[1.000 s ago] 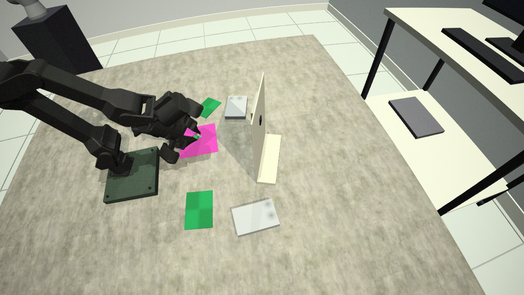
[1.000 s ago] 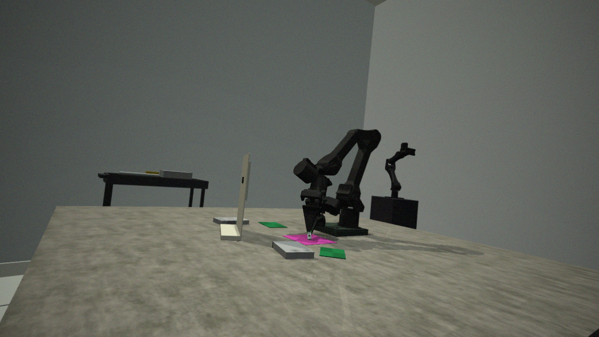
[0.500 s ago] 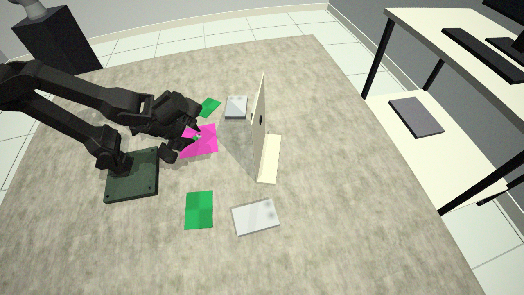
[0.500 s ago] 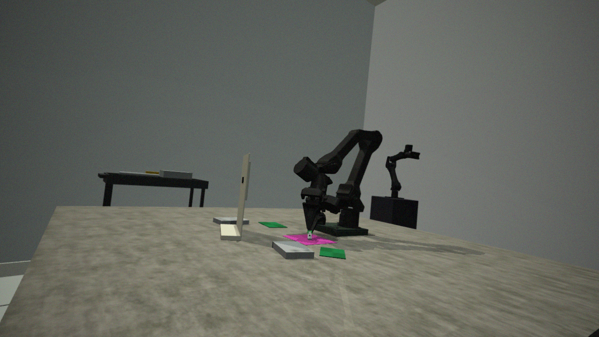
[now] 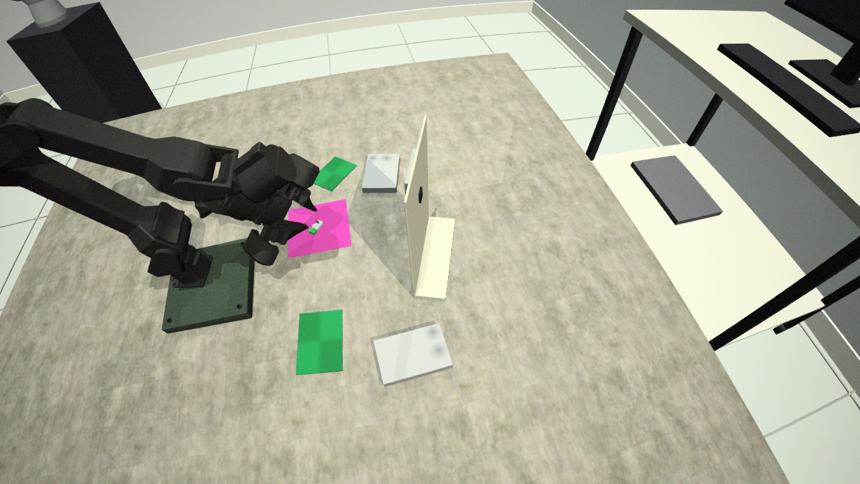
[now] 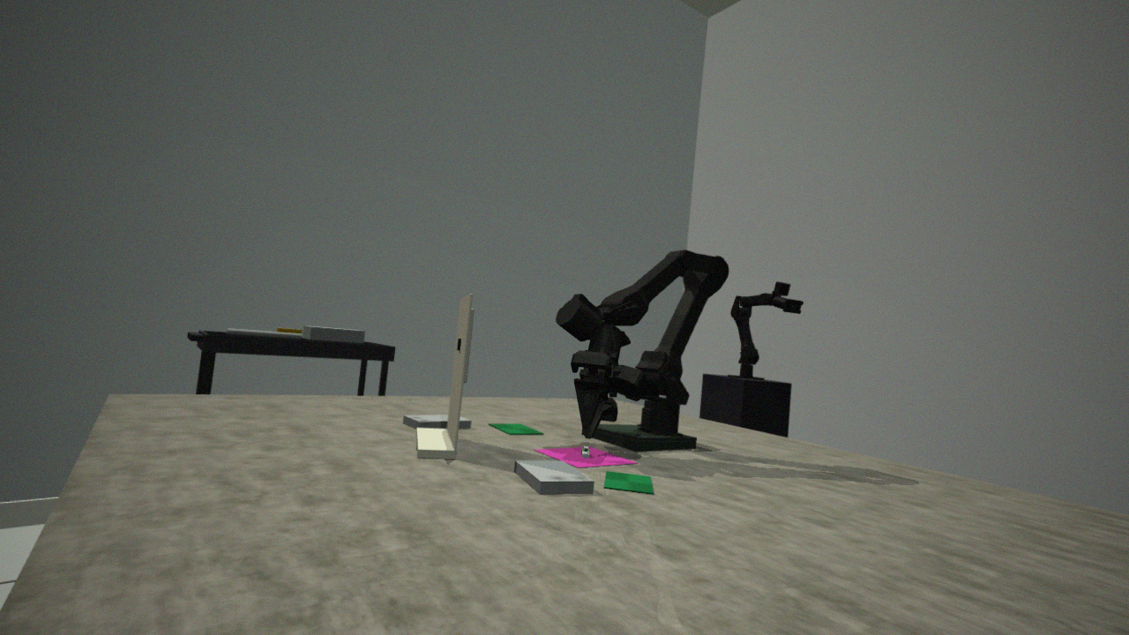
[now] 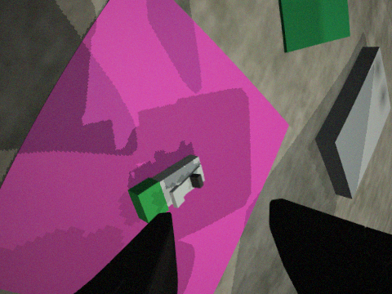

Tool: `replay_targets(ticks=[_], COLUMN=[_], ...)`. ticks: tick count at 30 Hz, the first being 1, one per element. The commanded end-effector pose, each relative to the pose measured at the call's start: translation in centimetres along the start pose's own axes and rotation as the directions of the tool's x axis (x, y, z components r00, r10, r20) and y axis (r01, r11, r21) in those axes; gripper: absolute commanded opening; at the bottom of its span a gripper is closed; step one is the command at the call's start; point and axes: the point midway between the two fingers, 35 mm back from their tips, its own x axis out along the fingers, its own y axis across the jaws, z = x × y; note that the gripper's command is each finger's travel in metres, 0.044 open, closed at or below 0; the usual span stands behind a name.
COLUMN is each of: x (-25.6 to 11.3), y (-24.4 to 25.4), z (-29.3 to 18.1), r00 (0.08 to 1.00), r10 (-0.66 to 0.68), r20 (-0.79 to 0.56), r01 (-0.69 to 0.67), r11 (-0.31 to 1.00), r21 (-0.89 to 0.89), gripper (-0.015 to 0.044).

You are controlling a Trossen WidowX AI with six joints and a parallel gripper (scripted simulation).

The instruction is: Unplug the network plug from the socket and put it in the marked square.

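Note:
The plug point(image 5: 315, 226) point(image 6: 586, 451) point(image 7: 153, 200), white with a green end, lies on the magenta square point(image 5: 333, 213) point(image 6: 560, 453) point(image 7: 114, 41), well inside its edges. Its thin tab shows on its side in the wrist view. My gripper point(image 5: 311, 218) point(image 6: 594, 432) point(image 7: 221, 219) is open low over the square, with nothing held between its fingers. In the wrist view the left fingertip overlaps the plug's green end; I cannot tell whether they touch. The upright panel point(image 5: 418, 228) point(image 6: 459, 370) stands away from the gripper, with a small dark opening point(image 5: 420, 194) in it.
A green patch point(image 5: 334, 173) point(image 6: 515, 429) point(image 7: 316, 24) and a grey block point(image 5: 380, 173) point(image 6: 436, 421) point(image 7: 359, 126) lie on one side of the square. Another green patch point(image 5: 320, 341) point(image 6: 629, 482) and grey block point(image 5: 412, 353) point(image 6: 552, 476) lie on the other.

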Motion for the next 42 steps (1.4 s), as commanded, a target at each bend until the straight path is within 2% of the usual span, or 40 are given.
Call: replay_targets(ticks=[1,42], x=[-0.5,-5.0], y=[-0.1,-3.2], z=[0.0,-0.2], r00=[1.0,1.0], r10=[-0.004,-0.005], r20=[0.001,0.002], r01=[0.004,0.005], r11=[1.0,1.0], r21=[-0.003,-0.004], gripper=[0.0156,0.0156])
